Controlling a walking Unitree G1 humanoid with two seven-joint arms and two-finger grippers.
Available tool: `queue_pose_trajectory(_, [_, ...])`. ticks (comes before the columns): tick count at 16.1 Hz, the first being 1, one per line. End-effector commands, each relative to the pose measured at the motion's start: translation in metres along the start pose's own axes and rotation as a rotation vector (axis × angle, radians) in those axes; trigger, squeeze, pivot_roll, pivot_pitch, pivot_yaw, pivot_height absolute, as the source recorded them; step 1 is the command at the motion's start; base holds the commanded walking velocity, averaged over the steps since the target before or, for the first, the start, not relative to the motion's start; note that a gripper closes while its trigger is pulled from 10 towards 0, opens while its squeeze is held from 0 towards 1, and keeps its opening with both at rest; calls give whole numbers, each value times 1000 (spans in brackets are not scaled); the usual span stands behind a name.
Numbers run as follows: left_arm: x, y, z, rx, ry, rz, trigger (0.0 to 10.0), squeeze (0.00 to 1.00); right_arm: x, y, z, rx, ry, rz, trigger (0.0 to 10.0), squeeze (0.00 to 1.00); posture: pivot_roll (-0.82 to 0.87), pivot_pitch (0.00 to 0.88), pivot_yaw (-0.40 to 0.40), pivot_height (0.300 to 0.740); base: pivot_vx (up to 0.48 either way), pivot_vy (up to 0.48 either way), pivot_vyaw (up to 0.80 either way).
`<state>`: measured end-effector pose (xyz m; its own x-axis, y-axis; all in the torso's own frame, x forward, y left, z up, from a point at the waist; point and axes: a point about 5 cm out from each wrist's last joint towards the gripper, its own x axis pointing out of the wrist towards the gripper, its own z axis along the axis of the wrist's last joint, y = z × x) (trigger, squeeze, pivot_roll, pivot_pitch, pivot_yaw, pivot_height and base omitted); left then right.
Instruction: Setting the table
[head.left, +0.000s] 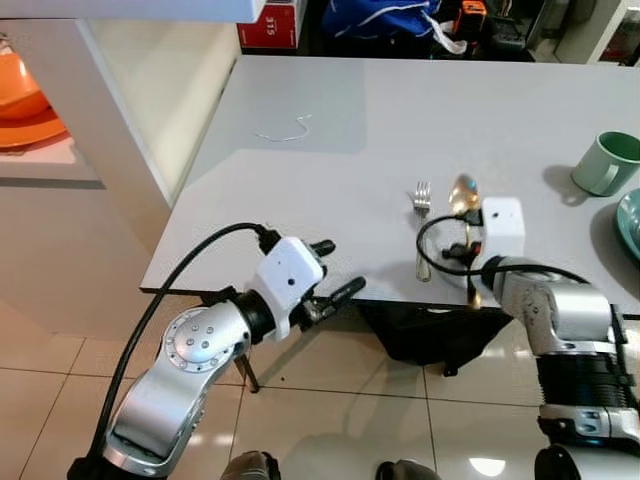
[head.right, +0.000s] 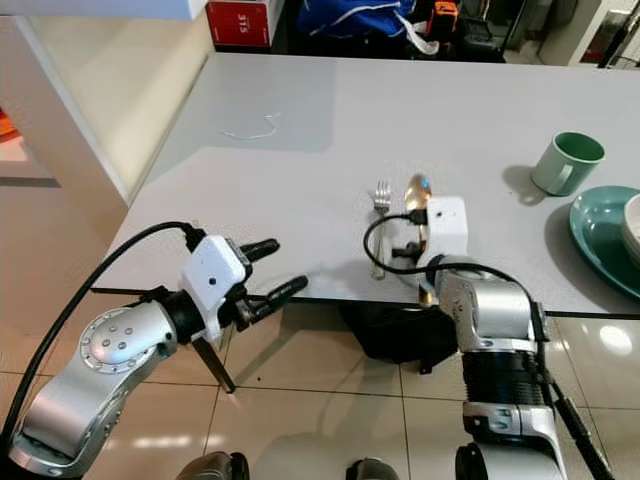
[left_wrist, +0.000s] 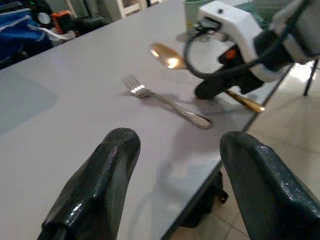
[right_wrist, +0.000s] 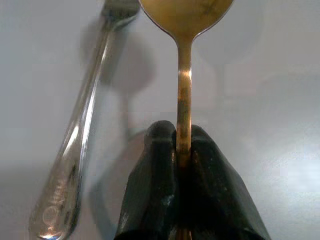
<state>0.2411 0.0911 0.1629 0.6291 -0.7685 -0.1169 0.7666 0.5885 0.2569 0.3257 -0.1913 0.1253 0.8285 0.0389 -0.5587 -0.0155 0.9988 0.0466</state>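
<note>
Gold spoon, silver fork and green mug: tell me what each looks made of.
The gold-coloured spoon, clamped at the handle by the right pincer, looks like polished metal with a brassy, mirror-like finish, perhaps plated. The silver fork beside it looks like stainless steel: bright glints, stamped mark on the handle. The pale green mug looks like glazed ceramic, with smooth thick walls, though plastic cannot be ruled out.

We see a grey table (head.left: 380, 130) with a silver fork (head.left: 422, 228) near its front edge and a gold spoon (head.left: 463, 196) just beside it, the two roughly parallel. Further right stands a green mug (head.left: 606, 163), and a teal plate (head.right: 600, 235) sits at the table's right edge. Toward the far left lies a thin pale curl (head.left: 285, 133), possibly wire or string.
</note>
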Motion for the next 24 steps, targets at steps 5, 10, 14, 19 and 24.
queue_pose_trajectory(5, [1,-2,6,14,-10,-66,10000,0,12,11,14,117,13,-34,10000,0,37,73,17,740,0,0,0])
queue_pose_trajectory(10, [-1,-5,5,9,0,-89,10000,0,19,14,25,162,11,-74,10000,0,42,84,15,740,0,0,0])
queue_pose_trajectory(14, [-2,-3,6,12,9,-99,10000,0,27,17,27,129,74,-73,10000,0,43,92,19,740,0,0,0])
queue_pose_trajectory(19, [-2,-4,6,13,15,-106,10000,0,32,12,34,152,103,-101,10000,0,46,97,7,740,0,0,0])
queue_pose_trajectory(24, [-2,-3,6,16,19,-110,10000,0,35,12,33,165,120,-96,10000,949,48,96,9,740,0,0,0])
